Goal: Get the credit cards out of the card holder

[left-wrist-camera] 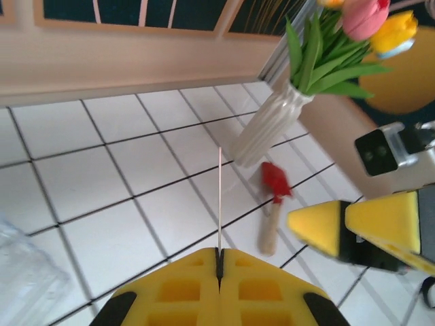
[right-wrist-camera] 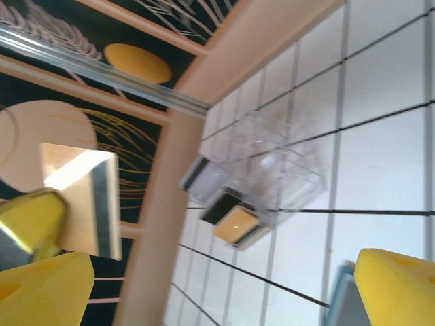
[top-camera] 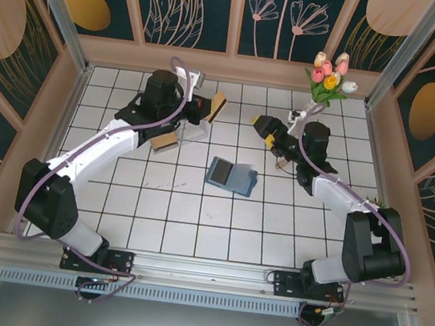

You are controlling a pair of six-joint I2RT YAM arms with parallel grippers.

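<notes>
White tiled bench (top-camera: 175, 230), teal floral walls all round. Left pincer (left-wrist-camera: 219, 261) is clenched on a tan credit card (top-camera: 217, 108) beside the clear box (right-wrist-camera: 272, 180). It's an edge grip, so it might slip! Card holder (top-camera: 232, 176) lies open mid-bench. Right pincer (top-camera: 266, 131), released, hovers close and could clash or clip the vase (left-wrist-camera: 272, 129).

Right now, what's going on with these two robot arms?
The left end effector is shut on a tan credit card and holds it up near the far side of the table. The right end effector is open and empty, close to it. The teal card holder lies open on the tiles between the arms. Some cards sit beside a clear box.
</notes>
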